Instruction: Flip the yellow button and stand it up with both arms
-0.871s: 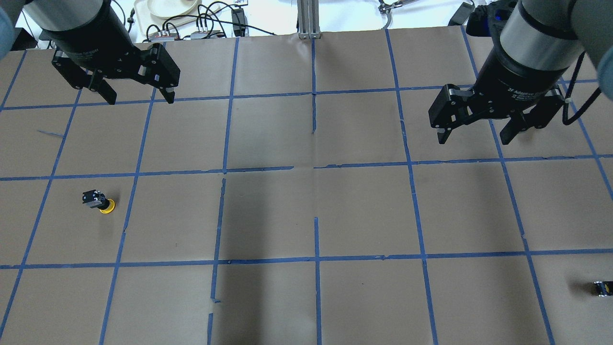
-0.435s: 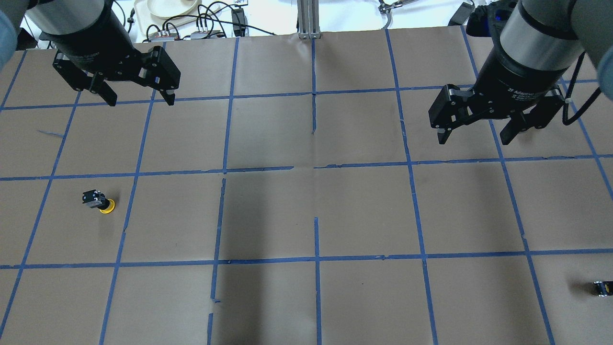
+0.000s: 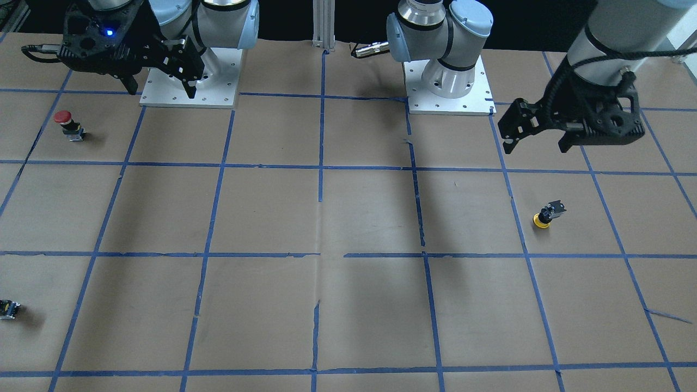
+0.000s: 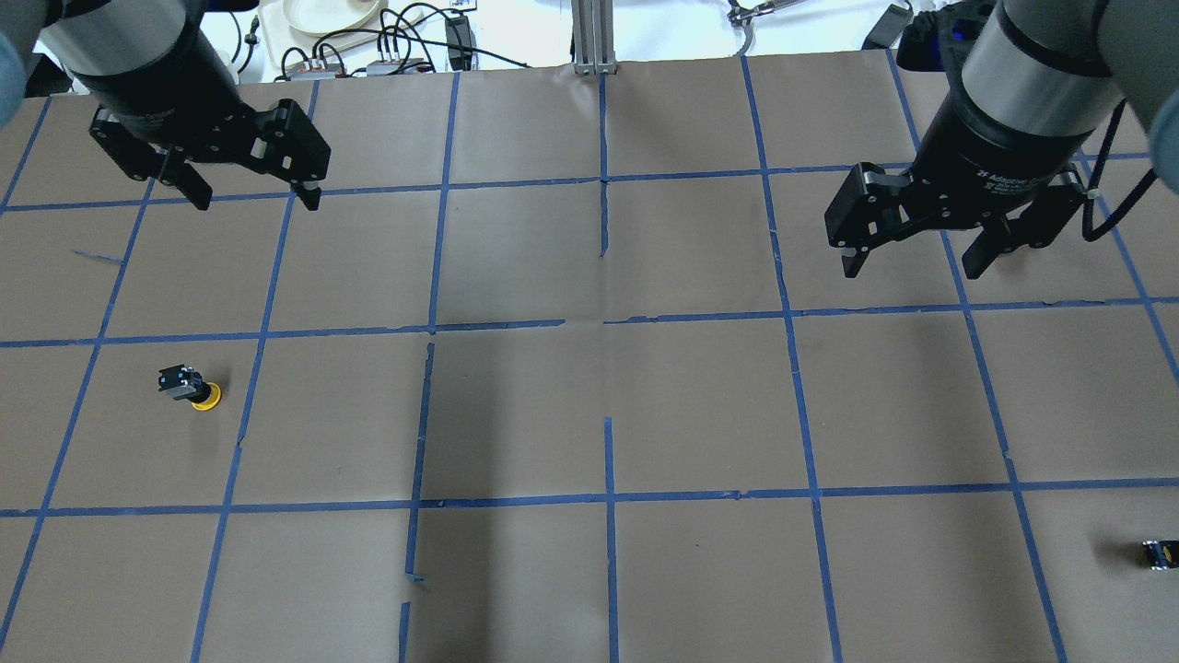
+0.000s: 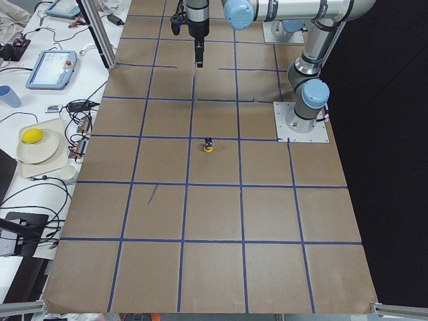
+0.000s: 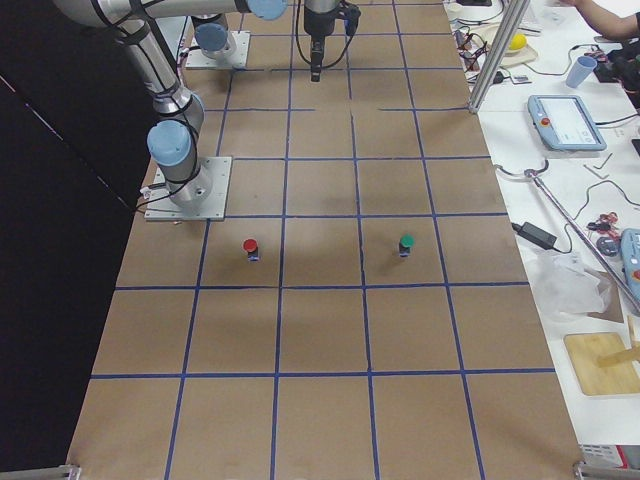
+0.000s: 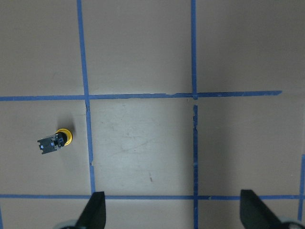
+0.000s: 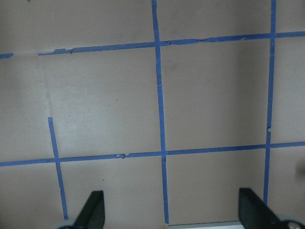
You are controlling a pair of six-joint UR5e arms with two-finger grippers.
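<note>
The yellow button (image 4: 193, 390) lies tipped on the brown paper at the table's left. Its yellow cap rests on the paper and its black-grey base points up and away. It also shows in the front view (image 3: 546, 214), the exterior left view (image 5: 208, 144) and the left wrist view (image 7: 56, 140). My left gripper (image 4: 255, 198) is open and empty, held high above the table, beyond the button and a little to its right (image 3: 536, 147). My right gripper (image 4: 912, 267) is open and empty, held high over the table's right half (image 3: 161, 90).
A red-capped button (image 3: 64, 124) stands near the right arm's base plate (image 3: 188, 87). A small black-grey switch block (image 4: 1159, 553) lies at the near right edge. Blue tape lines grid the paper. Cables and a plate (image 4: 322, 14) lie beyond the far edge.
My left gripper has shifted a little to the left in the overhead view and looks slightly smaller. The right gripper and the yellow button have not moved.
</note>
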